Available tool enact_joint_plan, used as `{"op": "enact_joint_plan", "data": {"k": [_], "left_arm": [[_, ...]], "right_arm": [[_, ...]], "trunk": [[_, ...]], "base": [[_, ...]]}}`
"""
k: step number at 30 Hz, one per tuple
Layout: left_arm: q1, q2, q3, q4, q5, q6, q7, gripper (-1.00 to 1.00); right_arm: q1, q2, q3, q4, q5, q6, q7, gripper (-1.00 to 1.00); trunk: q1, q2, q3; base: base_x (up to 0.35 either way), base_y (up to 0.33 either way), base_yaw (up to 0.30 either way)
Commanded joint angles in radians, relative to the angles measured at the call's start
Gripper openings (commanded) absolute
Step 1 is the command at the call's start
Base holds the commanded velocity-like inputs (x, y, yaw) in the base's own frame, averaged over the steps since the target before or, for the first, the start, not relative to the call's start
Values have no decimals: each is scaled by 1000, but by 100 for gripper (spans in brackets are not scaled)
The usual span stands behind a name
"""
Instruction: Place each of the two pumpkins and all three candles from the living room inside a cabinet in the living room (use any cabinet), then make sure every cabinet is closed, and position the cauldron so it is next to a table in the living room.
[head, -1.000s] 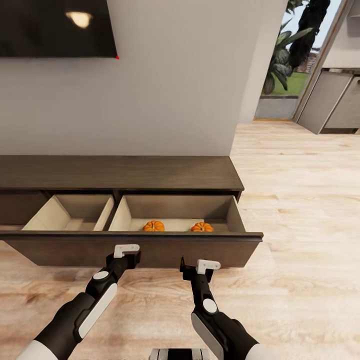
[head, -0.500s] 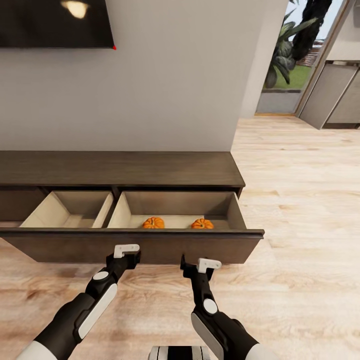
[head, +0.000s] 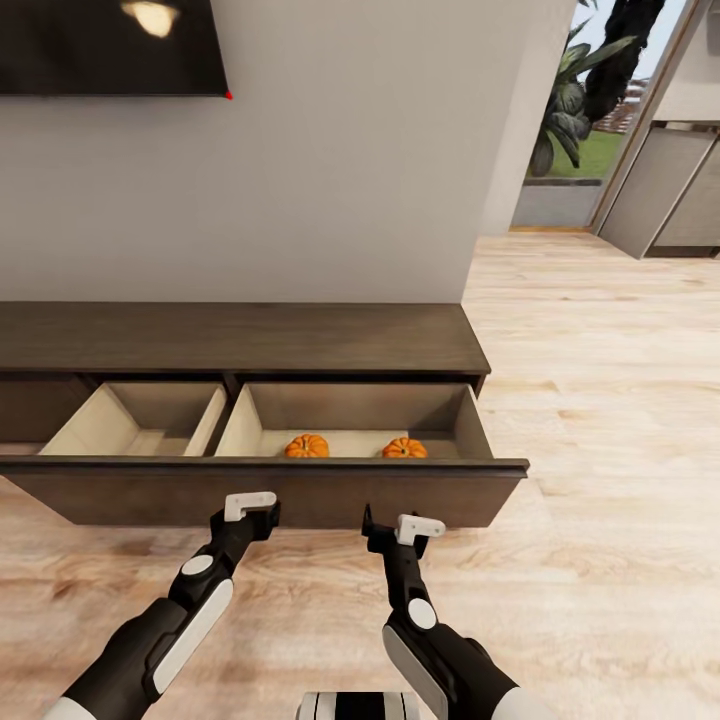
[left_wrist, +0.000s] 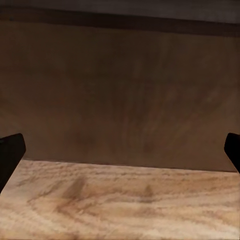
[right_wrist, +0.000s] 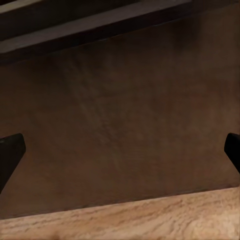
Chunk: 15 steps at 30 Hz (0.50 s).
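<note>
Wood floor (head: 600, 420), two pumpkins (head: 307, 446) in open drawer (head: 300, 490) beyond both claws (head: 400, 528).

Two orange pumpkins (head: 306, 446) (head: 404, 448) lie in a pale beige drawer (head: 355, 432) of the dark-brown wood-grain cabinet (head: 240, 338). The floor (head: 600, 400) is light wood grain, the wall (head: 350, 150) plain grey, the arms (head: 180, 625) black and white.
</note>
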Motion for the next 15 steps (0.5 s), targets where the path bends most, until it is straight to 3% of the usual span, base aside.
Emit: {"op": "enact_joint_plan", "data": {"k": [1,5,8,10,13,15], "left_arm": [[-1,1,-4,-2,8,2,9,100],[-1,1,-4,-2,8,2,9,100],[-1,1,-4,-2,8,2,9,100],[-1,1,-4,-2,8,2,9,100],[-1,1,-5,-2,8,2,9,100],[-1,1,-6,-2,8,2,9,100]], "right_arm": [[-1,-1,5,0,-9,-6,-5,100],[-1,-13,5,0,-10,-7,4,100],[-1,-40,3,0,-15,-7,67,100],[-1,-51,-30,1,-17,-7,126,100],[-1,-57,-120,2,-13,-5,210,100],[-1,-58,-139,2,-12,-4,238,100]], "trunk": [[0,0,-1],[0,0,-1],[0,0,-1],[0,0,-1],[0,0,-1],[0,0,-1]], "base": [[80,0,0],[56,0,0],[12,0,0],[4,0,0],[1,0,0],[0,0,0]]}}
